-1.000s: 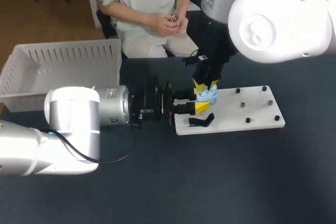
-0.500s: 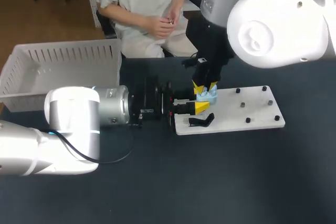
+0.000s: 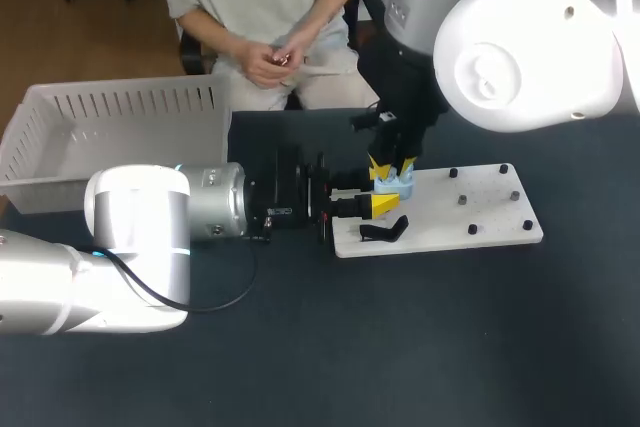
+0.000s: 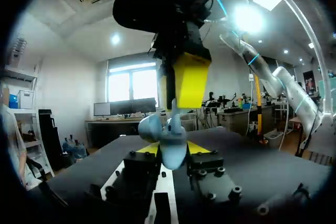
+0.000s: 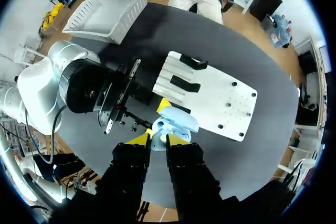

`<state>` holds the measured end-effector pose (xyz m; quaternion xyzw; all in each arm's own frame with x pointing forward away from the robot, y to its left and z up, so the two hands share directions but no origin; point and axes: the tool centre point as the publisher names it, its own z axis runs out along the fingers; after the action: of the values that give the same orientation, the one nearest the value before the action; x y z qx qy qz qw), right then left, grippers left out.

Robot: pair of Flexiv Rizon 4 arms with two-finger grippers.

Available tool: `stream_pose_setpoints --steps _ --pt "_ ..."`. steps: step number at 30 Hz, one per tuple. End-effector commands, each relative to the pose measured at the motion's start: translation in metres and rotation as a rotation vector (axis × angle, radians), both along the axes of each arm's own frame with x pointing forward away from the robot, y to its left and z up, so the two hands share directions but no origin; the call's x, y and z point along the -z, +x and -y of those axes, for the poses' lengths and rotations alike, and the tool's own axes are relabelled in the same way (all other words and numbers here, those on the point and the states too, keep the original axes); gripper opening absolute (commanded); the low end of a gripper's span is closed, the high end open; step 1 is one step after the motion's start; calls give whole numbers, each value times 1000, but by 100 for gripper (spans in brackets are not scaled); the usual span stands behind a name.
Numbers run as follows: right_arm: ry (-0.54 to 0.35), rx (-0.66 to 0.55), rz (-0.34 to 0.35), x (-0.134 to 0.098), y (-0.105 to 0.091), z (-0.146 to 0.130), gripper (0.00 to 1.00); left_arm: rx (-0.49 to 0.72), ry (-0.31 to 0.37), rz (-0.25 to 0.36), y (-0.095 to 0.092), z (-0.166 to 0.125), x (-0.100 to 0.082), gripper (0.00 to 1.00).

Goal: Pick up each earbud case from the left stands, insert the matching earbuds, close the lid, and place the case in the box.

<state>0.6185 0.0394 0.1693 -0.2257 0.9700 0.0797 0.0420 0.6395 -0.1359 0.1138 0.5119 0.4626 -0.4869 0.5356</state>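
Right arm enters from upper right. The right gripper (image 3: 392,167) hangs over the left end of the white flat board (image 3: 470,209). Its yellow tips are narrow, holding an earbud at the light blue plastic earbud case (image 3: 396,186). In the right wrist view the earbud sits between the tips and the case stands ahead of them.

The case is held just above the board's left end. It shows two rounded lobes, so the lid looks open.

Left arm lies across the table from the left. The left gripper (image 3: 378,205) is level, its fingers on both sides of the case. It grips the case.

Black stand (image 3: 384,231) sits on the board, just beside the left gripper.

White slotted plastic basket (image 3: 130,107) stands at the far left of the table, well apart from the case.
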Motion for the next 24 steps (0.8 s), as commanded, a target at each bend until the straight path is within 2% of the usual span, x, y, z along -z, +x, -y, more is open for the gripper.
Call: stream_pose_setpoints --steps 1,24 --pt "1 1 0 1 1 0 0 -3 -2 2 0 0 0 0" --pt "-2 5 -4 5 3 -1 0 -3 -2 2 0 0 0 0"
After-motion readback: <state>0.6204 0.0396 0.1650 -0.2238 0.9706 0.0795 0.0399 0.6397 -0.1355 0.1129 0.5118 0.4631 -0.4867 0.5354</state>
